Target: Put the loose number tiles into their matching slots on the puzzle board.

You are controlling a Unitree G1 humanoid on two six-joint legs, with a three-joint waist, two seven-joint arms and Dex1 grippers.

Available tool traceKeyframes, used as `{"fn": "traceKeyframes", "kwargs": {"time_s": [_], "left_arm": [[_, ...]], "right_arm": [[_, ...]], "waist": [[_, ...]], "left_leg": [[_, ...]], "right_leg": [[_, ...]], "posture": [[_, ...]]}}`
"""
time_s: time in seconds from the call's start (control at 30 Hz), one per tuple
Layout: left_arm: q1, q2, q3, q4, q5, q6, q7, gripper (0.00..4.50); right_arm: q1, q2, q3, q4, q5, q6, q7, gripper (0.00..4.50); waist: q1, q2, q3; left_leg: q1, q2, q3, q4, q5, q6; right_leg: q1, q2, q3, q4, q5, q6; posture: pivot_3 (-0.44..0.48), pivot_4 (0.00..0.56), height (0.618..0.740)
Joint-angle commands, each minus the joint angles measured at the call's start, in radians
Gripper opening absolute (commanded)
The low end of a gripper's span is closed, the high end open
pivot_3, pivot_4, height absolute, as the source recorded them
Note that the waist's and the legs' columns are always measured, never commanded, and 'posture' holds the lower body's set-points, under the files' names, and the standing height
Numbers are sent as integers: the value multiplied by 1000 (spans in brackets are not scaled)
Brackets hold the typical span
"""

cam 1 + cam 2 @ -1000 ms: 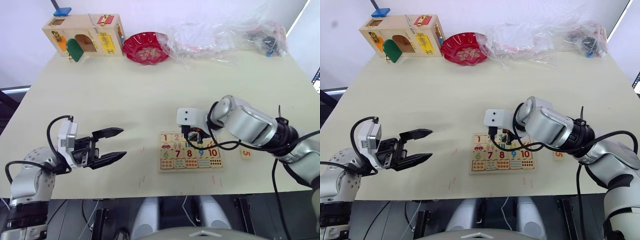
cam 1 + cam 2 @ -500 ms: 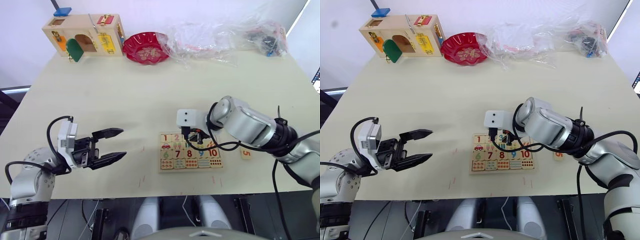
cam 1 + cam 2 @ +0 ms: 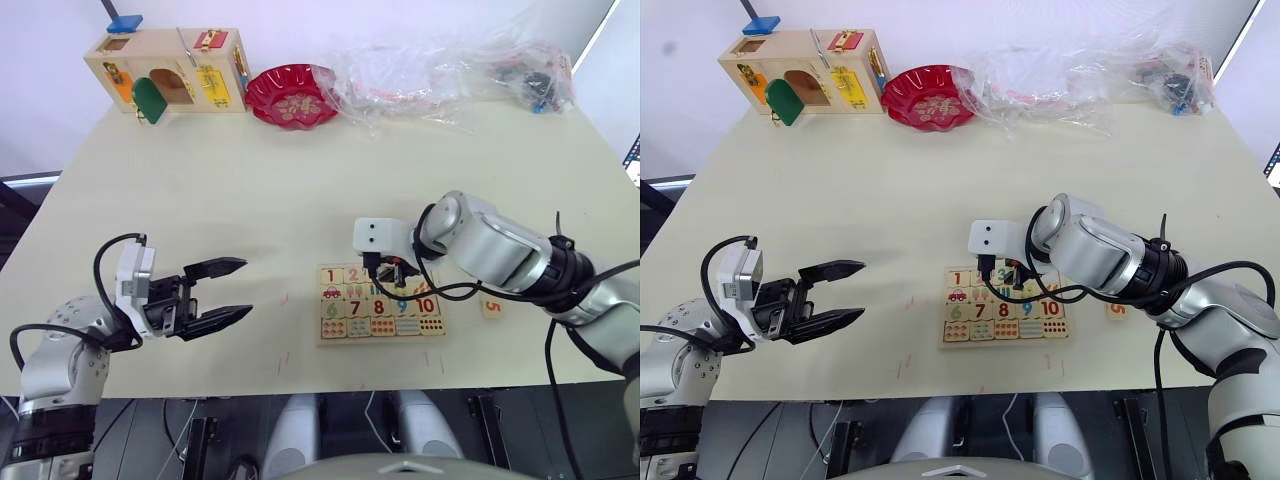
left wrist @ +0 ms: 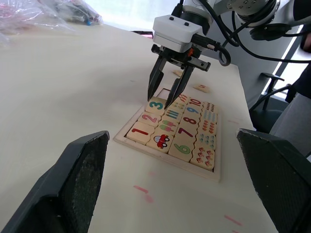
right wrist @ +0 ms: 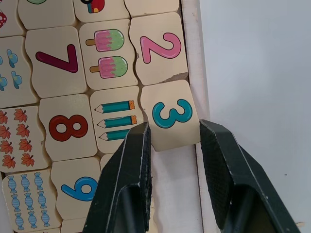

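Hovering over the top row of the flat pale-wood puzzle board [image 3: 381, 303], the right pincer [image 4: 165, 97] points its two black fingers down, narrowly parted, one on each side of the small pale-wood tile with a teal 3 [image 5: 171, 115]. That tile lies in the recessed top-row strip [image 5: 180, 165], slightly tilted, just beside the tile with a pink 2 [image 5: 159, 47]; the wrist view shows both fingertips flanking its lower edge, very close, though contact cannot be told. A tile with a red 1 [image 4: 140, 131] sits at the row's end, next to the 2. Beyond the 3, bare recess shows between the fingers. Lower rows hold the tiles 6 to 10, picture tiles and dot tiles.

One loose tile with an orange 5 [image 3: 491, 307] lies on the cream desk [image 3: 300, 190] at 3 o'clock from the board, apart from it.

At 9 o'clock from the board, well apart, the left pincer [image 3: 232, 290] hangs above the desk with fingers spread wide, gripping nothing.

At the desk's far edge, around 11 o'clock, stand a wooden latch box [image 3: 167, 70] and a red scalloped dish [image 3: 292, 95]; crumpled clear plastic bags [image 3: 450, 70] lie toward 1 o'clock.
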Motion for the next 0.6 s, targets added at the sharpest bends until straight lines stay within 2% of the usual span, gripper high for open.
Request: {"fn": "traceKeyframes", "kwargs": {"time_s": [0.03,0.6], "left_arm": [[7,17,36,-26,-10,-7,2,4500],[-2,17,29,-20,-8,-9,0,4500]], "right_arm": [[1,-5,-18,-15,-7,-11,10,923],[5,-2,-24,-19,-6,-7,12,923]], "waist": [[0,0,0],[0,0,0]], "left_leg": [[0,0,0,0,0,0],[0,0,0,0,0,0]], "right_leg": [[0,0,0,0,0,0],[0,0,0,0,0,0]], "posture": [[0,150,740],[0,150,740]]}}
